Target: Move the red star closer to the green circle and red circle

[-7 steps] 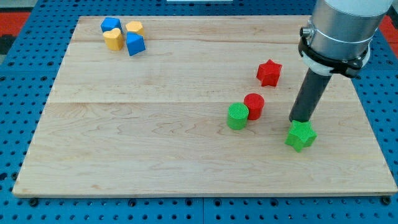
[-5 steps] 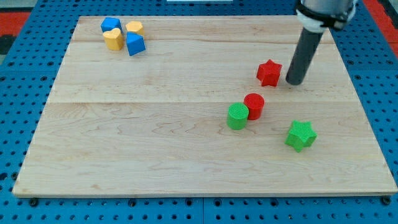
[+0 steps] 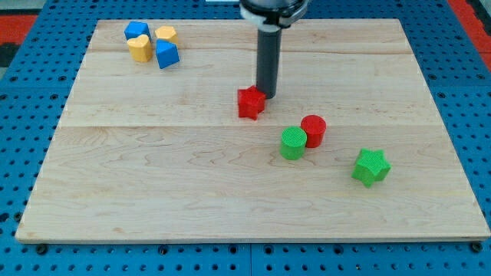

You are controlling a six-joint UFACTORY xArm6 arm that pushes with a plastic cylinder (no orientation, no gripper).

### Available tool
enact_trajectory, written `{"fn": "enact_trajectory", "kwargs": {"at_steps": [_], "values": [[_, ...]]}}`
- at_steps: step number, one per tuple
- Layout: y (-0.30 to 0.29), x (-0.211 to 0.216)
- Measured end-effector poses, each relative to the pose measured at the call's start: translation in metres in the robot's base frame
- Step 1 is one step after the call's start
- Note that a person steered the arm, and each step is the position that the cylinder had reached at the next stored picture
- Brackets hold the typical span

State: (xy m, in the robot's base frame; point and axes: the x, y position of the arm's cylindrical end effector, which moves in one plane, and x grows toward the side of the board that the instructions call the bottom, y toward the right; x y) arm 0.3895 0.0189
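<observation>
The red star (image 3: 250, 103) lies near the middle of the wooden board (image 3: 153, 169). My tip (image 3: 266, 95) touches its upper right side. The green circle (image 3: 293, 143) and the red circle (image 3: 313, 131) stand side by side, touching, down and to the right of the star, with a gap between them and the star.
A green star (image 3: 371, 166) lies at the lower right. At the top left is a cluster of two blue blocks (image 3: 137, 31) (image 3: 166, 54) and two yellow blocks (image 3: 165, 34) (image 3: 139, 48). Blue pegboard (image 3: 23, 92) surrounds the board.
My tip swept left from the right side of the red star and pushed it left and slightly down, from right of the circles to upper left of them. Other blocks have not moved.
</observation>
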Motion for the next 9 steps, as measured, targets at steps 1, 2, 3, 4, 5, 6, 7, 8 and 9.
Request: {"fn": "enact_trajectory", "kwargs": {"at_steps": [1,2,3,4,5,6,7,8,9], "values": [[-0.019,-0.033],[-0.059,-0.024],[-0.009,-0.004],[0.027,0.017],[0.005,-0.019],[-0.026,-0.021],[-0.030,0.012],[0.009,0.034],[0.058,0.054]]}}
